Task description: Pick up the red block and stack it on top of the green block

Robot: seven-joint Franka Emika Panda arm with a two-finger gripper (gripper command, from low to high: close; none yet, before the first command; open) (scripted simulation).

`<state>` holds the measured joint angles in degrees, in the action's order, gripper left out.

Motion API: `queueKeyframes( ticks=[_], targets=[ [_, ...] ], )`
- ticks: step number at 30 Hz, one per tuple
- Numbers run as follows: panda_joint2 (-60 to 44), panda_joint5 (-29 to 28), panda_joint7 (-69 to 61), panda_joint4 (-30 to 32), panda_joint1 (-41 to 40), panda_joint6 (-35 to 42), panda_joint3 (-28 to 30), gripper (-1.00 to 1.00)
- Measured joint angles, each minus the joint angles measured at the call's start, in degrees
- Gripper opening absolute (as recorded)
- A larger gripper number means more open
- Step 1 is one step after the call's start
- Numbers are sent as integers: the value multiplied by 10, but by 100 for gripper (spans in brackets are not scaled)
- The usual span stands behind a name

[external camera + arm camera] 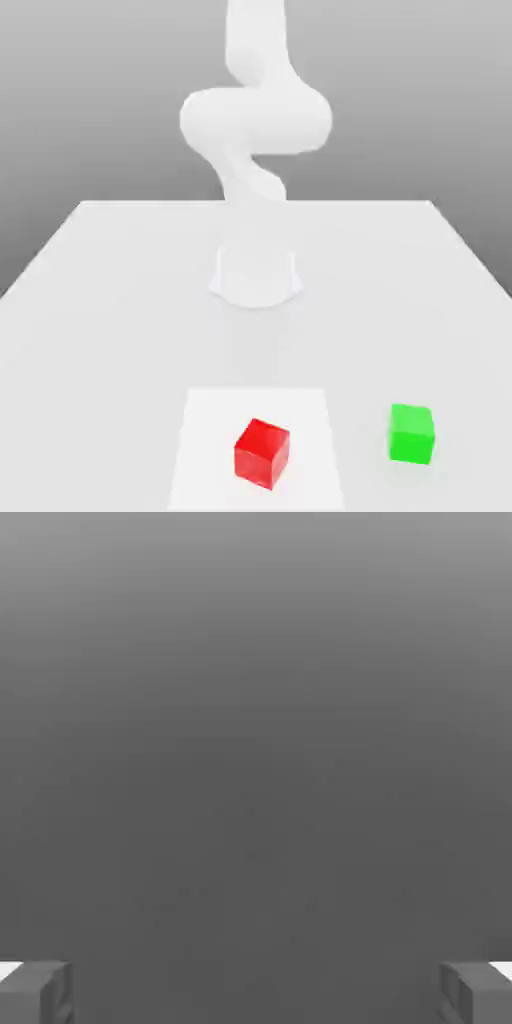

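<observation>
I work from the exterior view's left to its right, starting with the pale bench [110,340] that carries everything on my rig. A white square [205,450] lies flat on it, away from my pincer [256,994], and the red block [261,455] sits on that square. The block is turned at an angle, one of its upright edges pointing roughly toward the exterior camera, and it stands apart from the pincer, out of its grasp. Beyond it, on the far part of the bench, I have the white arm [256,120], its base down on the surface and its bulky links rising out over the top of the picture. Farthest toward the exterior view's right is the green block [411,434], standing directly on the bench, beside the white square but off it. It too is apart from the pincer, and its top is bare. I can't tell from here which side of the pincer either block lies on. In the hand view my pincer is released: its two fingers are spread wide, with plain grey backdrop [256,762] in the space between them.
</observation>
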<state>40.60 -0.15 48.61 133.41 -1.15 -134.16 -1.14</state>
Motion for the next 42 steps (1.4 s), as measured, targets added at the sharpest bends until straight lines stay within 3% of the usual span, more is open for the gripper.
queueKeyframes(
  ticks=[22, 28, 29, 36, 42],
  targets=[
    [-460, -23, 251, 143, -47, -209, -52, 0],
    [-585, -48, 281, 135, -31, -306, -31, 0],
    [-596, -51, 284, 134, -29, -315, -28, -100],
    [-594, -51, 284, 134, -30, -314, -30, -100],
    [-489, -20, 250, 149, -29, -225, -55, -100]
  ],
)
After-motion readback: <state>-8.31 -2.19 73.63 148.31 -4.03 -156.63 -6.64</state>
